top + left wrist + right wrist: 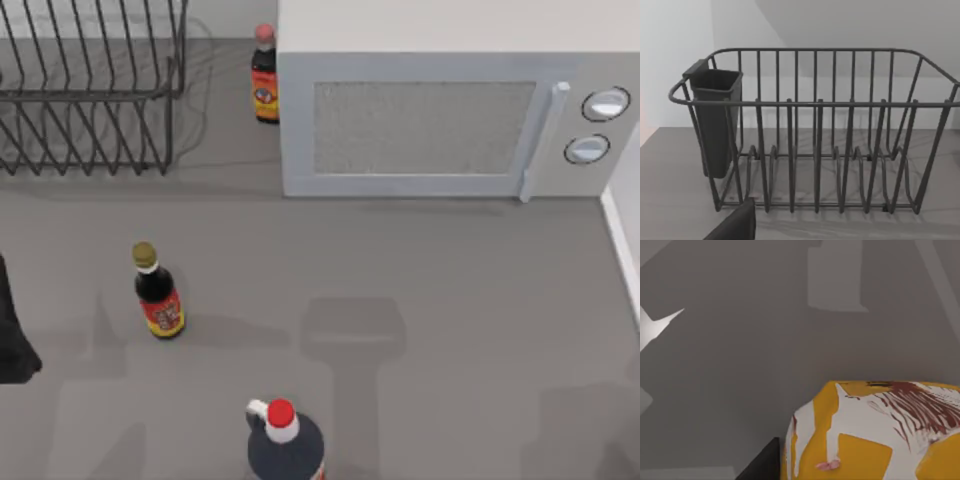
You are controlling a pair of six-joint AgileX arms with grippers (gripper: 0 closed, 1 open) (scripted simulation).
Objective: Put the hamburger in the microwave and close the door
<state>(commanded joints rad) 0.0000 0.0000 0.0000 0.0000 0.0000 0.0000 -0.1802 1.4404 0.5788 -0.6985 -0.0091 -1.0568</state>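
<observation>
Grey counter (430,300) stretched below a closed microwave (450,60) at the back right, its door (420,125) shut flat with the white bar handle (540,140) beside two knobs; a wire dish rack (815,130) stood back left, with a dark cutlery cup (715,120) hung on it; three sauce bottles stood apart, one beside the microwave (265,75), one left of centre (157,292), one at the near edge (284,440); the hamburger (875,435) loomed close under the right wrist camera, above the counter; whether the right tool gripped it, I could not tell; the left arm (12,330) sat at the left edge.

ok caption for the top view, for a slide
Closed microwave at the back right, wire dish rack back left, three dark sauce bottles on the grey table.
</observation>
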